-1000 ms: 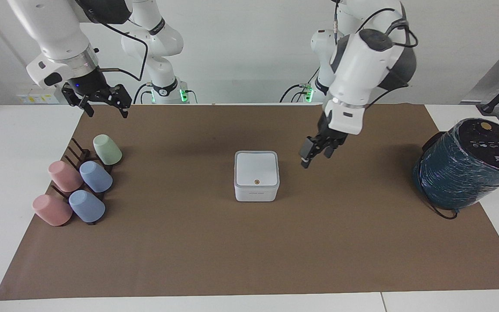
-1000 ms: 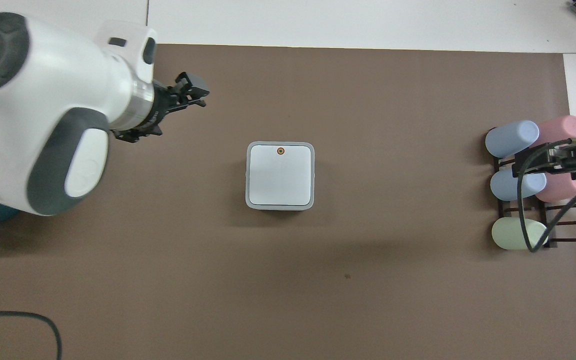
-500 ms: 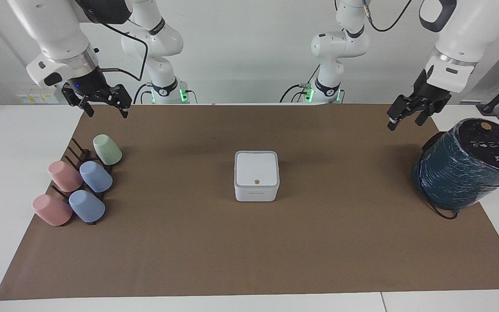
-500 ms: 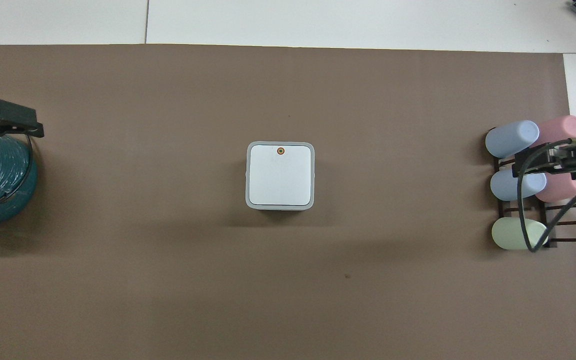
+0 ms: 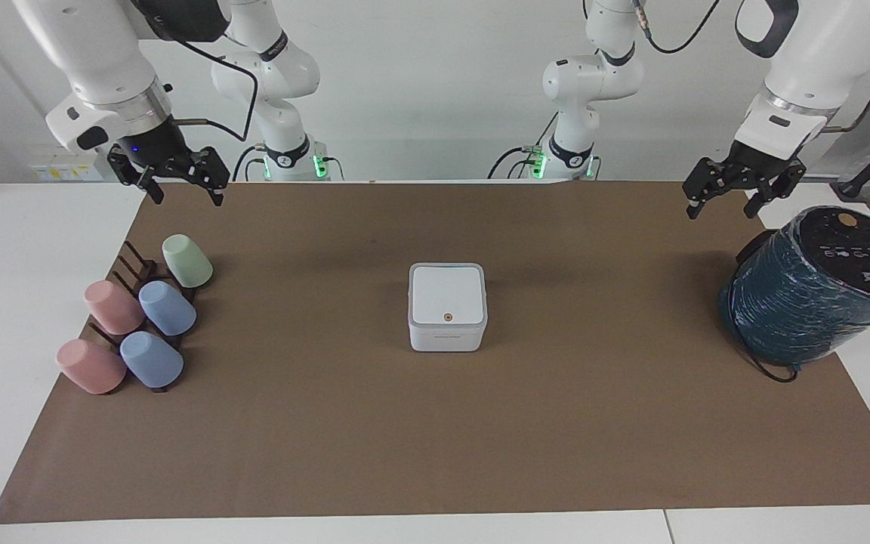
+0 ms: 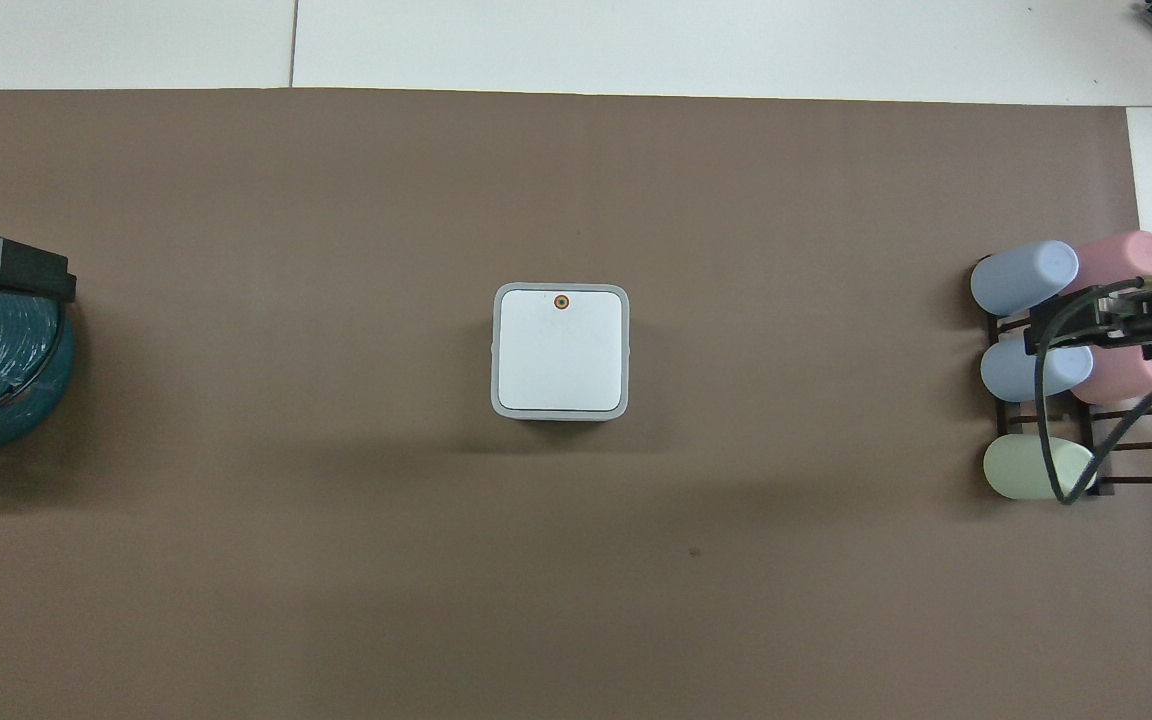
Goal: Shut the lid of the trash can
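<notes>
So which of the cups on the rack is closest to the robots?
The green cup. It sits alone at the rack's end nearest the robots; the two blue and two pink cups are in pairs farther from them.

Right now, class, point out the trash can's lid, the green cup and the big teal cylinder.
lid (image 5: 446,294): facing view, middle of its flat white top.
green cup (image 5: 187,261): facing view, its side, on the rack.
teal cylinder (image 5: 797,310): facing view, its wrapped side.

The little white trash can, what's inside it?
You can't see inside. The lid lies flat and shut on the trash can, so it covers everything. Only the lid's white top with a small orange dot shows. No claw is touching it.
</notes>
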Available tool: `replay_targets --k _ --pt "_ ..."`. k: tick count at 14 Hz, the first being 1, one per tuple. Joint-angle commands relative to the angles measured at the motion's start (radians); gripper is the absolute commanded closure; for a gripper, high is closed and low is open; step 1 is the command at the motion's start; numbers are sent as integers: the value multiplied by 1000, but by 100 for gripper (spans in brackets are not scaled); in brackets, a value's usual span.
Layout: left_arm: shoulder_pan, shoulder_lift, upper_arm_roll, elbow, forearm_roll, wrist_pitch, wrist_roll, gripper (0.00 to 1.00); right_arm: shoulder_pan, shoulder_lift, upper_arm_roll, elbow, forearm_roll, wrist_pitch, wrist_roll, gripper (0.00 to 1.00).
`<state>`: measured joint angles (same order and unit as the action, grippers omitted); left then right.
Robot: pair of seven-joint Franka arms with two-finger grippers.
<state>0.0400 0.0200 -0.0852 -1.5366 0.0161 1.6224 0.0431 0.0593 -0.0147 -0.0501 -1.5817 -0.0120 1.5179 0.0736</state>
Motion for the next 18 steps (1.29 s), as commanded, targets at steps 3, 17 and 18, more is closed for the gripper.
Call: replay_targets --k 3,17,18 --pt "-34 -34 -1 -65 22 56 -8 0 -3 -16 0 -12 17 -8 -15 0" --pt "-46 -55 -1 -105 22 71 -9 0 -2 -14 0 -12 17 -8 -15 0" --pt "-46 -55 -1 -105 22 71 -9 0 -2 -16 0 -12 17 -8 -15 0"
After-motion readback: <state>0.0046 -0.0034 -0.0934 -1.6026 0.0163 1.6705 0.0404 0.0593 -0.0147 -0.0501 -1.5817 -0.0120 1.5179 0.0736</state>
